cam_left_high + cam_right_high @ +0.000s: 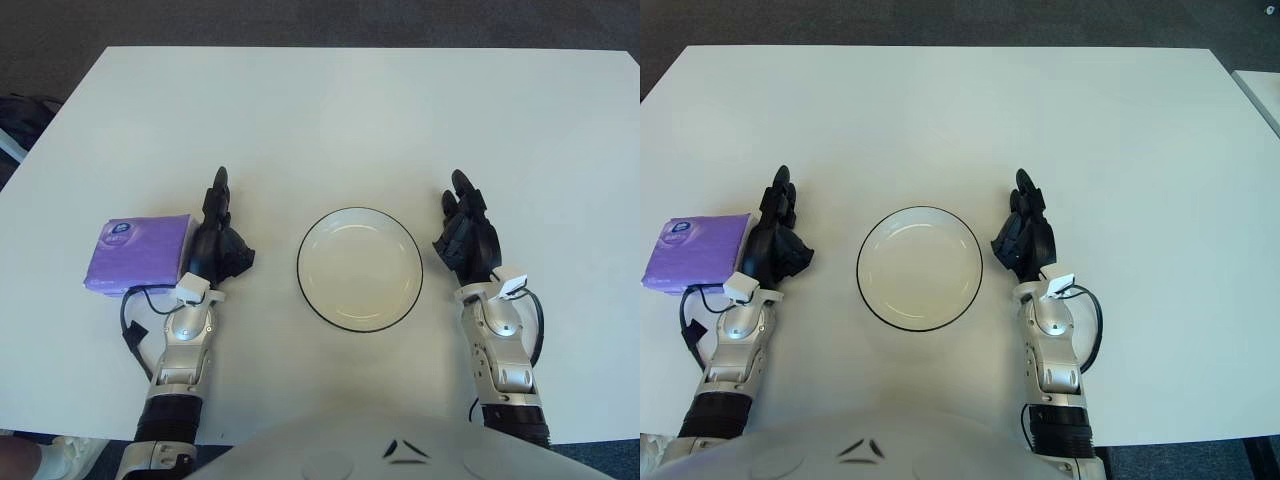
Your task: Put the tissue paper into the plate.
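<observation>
Filling nearly the whole view: a broad white table (330, 120), matte and evenly lit, far edge running straight across the top. Lying beyond and around it, dark grey carpeted floor (300, 22). Showing at the right margin of the right eye view, a corner of another pale surface (1262, 95).

The tabletop (350, 110) looked smooth and matt. The plate (359, 268) had a glossy, glazed look with a thin dark rim. The tissue paper (138, 253) sat in shiny purple plastic wrap.
</observation>
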Controlling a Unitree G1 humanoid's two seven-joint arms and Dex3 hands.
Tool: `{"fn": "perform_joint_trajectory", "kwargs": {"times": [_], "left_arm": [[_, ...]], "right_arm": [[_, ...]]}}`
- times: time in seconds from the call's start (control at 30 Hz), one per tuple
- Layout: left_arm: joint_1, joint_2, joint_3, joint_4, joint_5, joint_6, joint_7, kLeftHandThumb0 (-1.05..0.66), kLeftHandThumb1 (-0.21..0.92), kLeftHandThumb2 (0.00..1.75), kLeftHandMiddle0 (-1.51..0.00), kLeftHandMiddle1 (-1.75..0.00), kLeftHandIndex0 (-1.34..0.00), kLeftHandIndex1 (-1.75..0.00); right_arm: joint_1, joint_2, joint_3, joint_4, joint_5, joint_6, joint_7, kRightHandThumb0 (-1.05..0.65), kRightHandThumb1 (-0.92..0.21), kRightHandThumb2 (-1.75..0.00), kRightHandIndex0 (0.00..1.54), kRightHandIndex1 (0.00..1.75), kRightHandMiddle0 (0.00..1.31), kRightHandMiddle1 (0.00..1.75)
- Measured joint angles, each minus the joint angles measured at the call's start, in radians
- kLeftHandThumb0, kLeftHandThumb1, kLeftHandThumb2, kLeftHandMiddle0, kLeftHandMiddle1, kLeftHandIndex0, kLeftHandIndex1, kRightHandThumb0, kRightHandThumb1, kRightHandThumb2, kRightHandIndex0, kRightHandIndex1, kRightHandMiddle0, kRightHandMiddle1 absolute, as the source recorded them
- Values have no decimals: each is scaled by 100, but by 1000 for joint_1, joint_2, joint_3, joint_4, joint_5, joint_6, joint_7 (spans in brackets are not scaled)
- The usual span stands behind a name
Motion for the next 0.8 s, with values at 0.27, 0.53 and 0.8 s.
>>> {"fn": "perform_joint_trajectory", "kwargs": {"times": [0.27, 0.53, 0.8], "left_arm": [[87, 52, -36, -180, 45, 9, -85, -104, 92, 119, 0, 0, 0, 0], [-14, 189, -38, -272, 74, -16, -198, -89, 92, 106, 0, 0, 0, 0], [-108, 258, -55, -206, 162, -106, -226, -84, 92, 99, 0, 0, 0, 0]], "right_arm": [[-17, 11, 5, 10, -9, -10, -5, -84, -92, -109, 9, 3, 0, 16], [-45, 17, 12, 49, -23, -19, -14, -85, -92, -110, 9, 3, 0, 15], [-61, 26, 22, 85, -24, -62, -8, -86, -92, -112, 8, 2, 0, 14]]}}
